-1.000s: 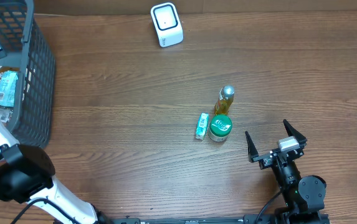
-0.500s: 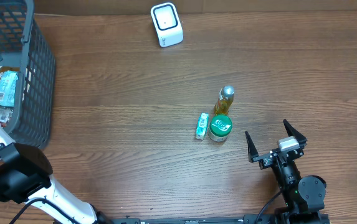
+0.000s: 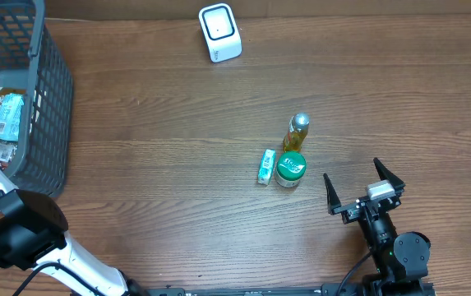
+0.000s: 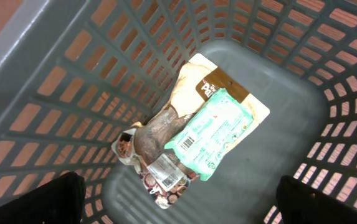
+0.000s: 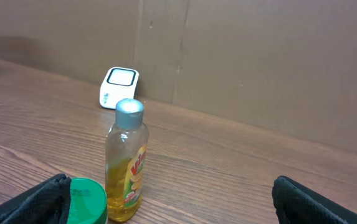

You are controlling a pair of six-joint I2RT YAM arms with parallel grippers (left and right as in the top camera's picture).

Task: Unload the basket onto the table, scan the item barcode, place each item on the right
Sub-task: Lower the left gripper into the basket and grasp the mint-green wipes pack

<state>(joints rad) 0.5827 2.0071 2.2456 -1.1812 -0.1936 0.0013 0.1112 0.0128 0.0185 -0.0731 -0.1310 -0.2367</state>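
hovering over the grey basket (image 4: 278, 168), the left gripper (image 4: 178, 190) is spreading its jaws as wide as they go and is gripping nothing. straight below the gap between them a mint-green packet (image 4: 218, 130) is lying flat in the basket, its barcode (image 4: 189, 142) facing up toward the jaws. it is resting partly on a brown packet (image 4: 156, 134) and on a cream pouch (image 4: 197, 74), all three overlapping in one pile. the right gripper (image 3: 351, 169) is sitting low over the table (image 3: 153, 164), its jaws also standing fully apart and holding nothing. just ahead of them, toward their left finger, a yellow bottle (image 5: 127, 168) with a silver cap is standing upright, with a green-lidded jar (image 5: 88, 196) just beside it on the side nearer the jaws. a small green-and-white pack (image 3: 266, 166) is lying next to the jar, farther left. well beyond the bottle, a white scanner (image 3: 219, 32) is standing at the table's far edge, well apart from both pairs of jaws.
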